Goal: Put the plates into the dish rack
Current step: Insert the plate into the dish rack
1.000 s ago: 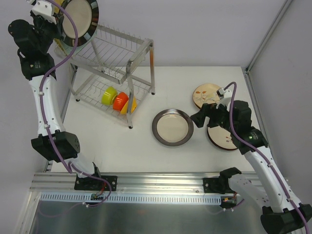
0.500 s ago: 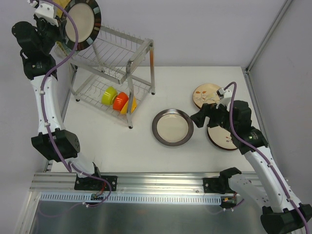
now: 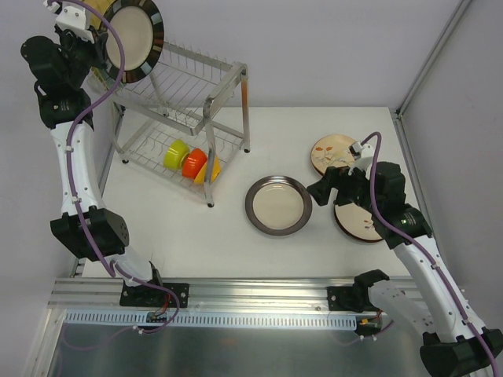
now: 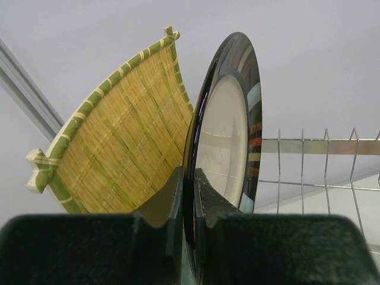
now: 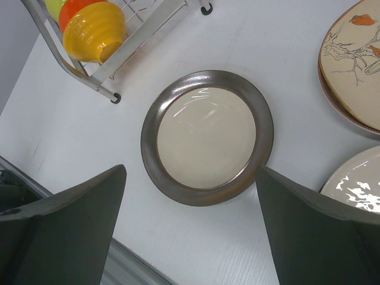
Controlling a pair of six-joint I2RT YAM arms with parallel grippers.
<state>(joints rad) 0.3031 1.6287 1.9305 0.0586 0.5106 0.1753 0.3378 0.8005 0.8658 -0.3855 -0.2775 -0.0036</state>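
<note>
My left gripper [image 4: 190, 175] is shut on the rim of a round dark-rimmed cream plate [image 4: 228, 136], held on edge above the top tier of the dish rack [image 3: 196, 102] at its left end. A square yellow woven plate [image 4: 119, 136] stands on edge just behind it. A second dark-rimmed plate [image 5: 206, 136] lies flat on the table. My right gripper [image 5: 190, 169] hovers over it, open, touching nothing. A cream floral plate [image 3: 334, 153] and another plate [image 3: 357, 224] lie to the right, the latter partly under the right arm.
Green [image 3: 176, 154], orange [image 3: 193, 162] and yellow [image 3: 208, 170] bowls sit in the rack's lower tier. The rack's front leg [image 5: 116, 98] stands close to the left of the flat plate. A metal rail [image 3: 251, 294] runs along the near table edge.
The left arm has lowered the held plate slightly over the rack. The right arm has not moved.
</note>
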